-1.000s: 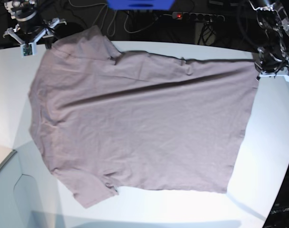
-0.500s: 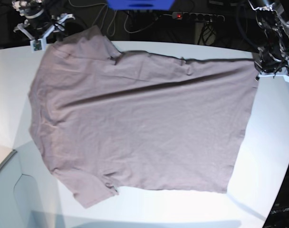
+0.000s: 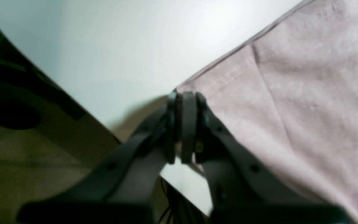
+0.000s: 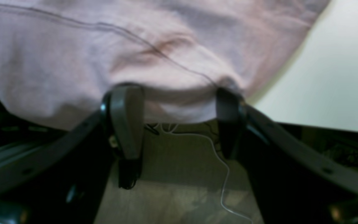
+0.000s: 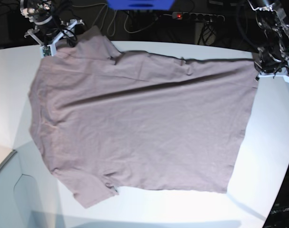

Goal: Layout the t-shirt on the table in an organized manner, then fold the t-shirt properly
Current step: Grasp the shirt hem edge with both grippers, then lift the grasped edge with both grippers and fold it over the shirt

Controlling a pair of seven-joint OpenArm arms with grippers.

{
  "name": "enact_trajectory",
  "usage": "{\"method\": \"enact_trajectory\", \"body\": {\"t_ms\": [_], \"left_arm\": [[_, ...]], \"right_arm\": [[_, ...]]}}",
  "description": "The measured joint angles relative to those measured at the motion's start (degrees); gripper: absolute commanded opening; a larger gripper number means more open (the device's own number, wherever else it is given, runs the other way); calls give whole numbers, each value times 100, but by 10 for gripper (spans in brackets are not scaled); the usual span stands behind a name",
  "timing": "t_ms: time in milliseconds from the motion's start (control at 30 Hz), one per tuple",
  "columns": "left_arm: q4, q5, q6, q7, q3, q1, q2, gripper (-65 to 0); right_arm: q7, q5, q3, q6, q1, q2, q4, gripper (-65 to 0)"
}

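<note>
The left pincer (image 3: 183,102) pinches the t-shirt (image 5: 139,128) corner (hem edge), while the right pincer (image 4: 172,102) gapes wide.

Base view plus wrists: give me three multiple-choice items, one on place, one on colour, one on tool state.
1. Where does the left tool sit?
A. hem corner
B. collar
C. mid-shirt

2. What colour is the t-shirt?
A. navy
B. mauve-grey
C. green

3. How does the right tool stand?
A. shut on cloth
B. open
C. out of view

A: the fingers meet at the hem corner, near the table edge.
B: dusty mauve-grey in every view.
B: the fingers stand wide apart at the sleeve edge.
</note>
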Motion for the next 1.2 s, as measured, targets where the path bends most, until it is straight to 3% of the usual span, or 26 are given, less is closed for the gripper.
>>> {"method": "enact_trajectory", "body": {"t_ms": [433,533,700,1200], "left_arm": [[0,-22,0,9,0,0,2,-650],[0,-20,0,0,0,0,2,-650],[0,-22,0,2,0,0,2,-650],[103,-20,2,79,0,42,15,-650]], "right_arm": [[-2,-13,249,0,208,15,-214,-294],[79,15,249,0,203,26,-267,-390],[57,28,267,0,208,28,-256,-650],[-28,-22,273,2,203,31,649,-650]]}}
